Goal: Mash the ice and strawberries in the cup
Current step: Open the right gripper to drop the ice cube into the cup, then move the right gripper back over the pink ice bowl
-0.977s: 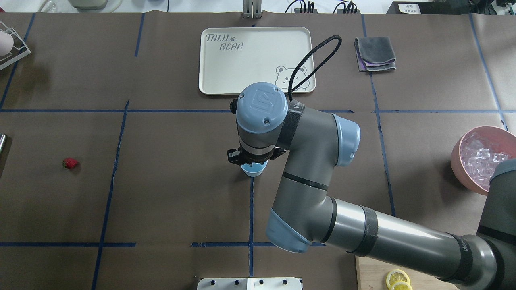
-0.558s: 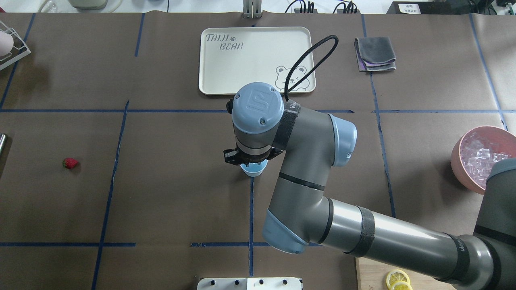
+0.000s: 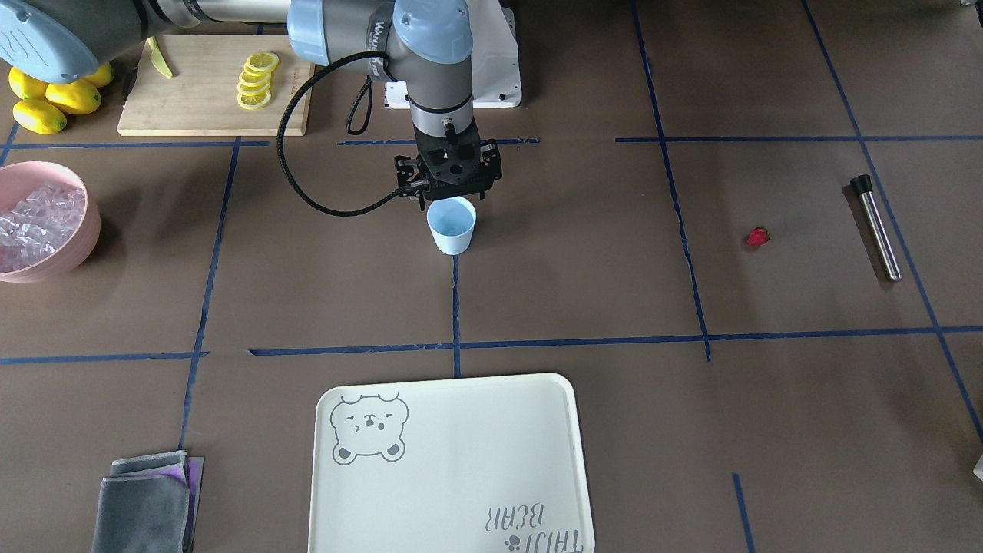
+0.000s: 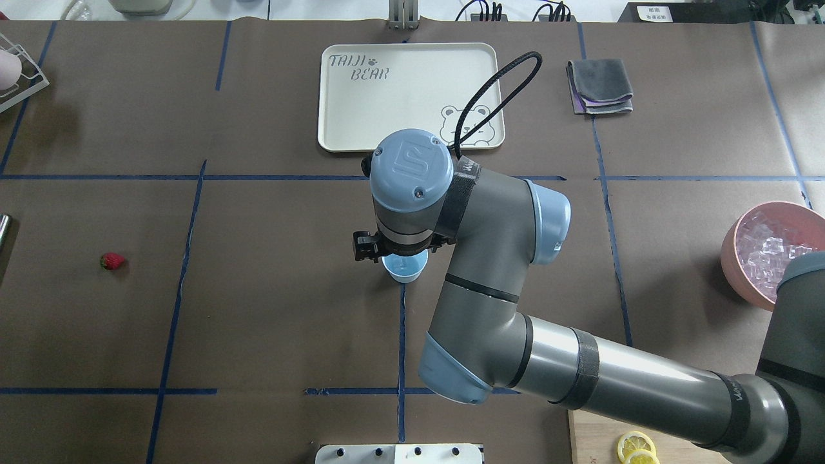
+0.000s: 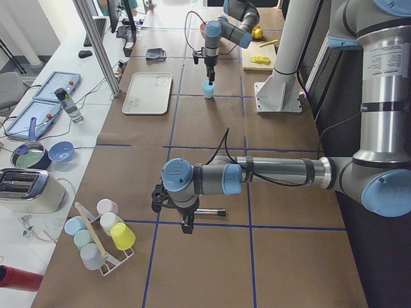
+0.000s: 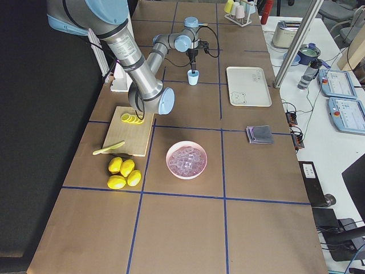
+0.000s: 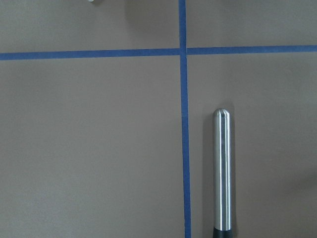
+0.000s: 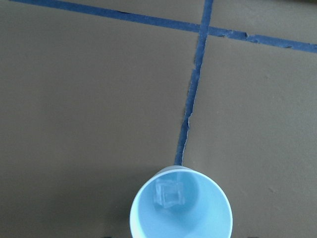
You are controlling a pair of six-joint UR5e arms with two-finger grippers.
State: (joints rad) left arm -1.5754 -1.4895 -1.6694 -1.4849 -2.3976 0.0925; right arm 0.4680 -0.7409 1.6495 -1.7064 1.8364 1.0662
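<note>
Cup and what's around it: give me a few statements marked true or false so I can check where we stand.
1. The cup holds a single ice cube. True.
2. The strawberry is already in the cup. False: it lies on the table, well apart from the cup.
3. The right tool hangs just above the cup. True.
4. The metal rod stands in the cup. False: it lies flat on the table, beyond the strawberry.
5. The pink bowl is empty. False: it holds a heap of ice cubes.
</note>
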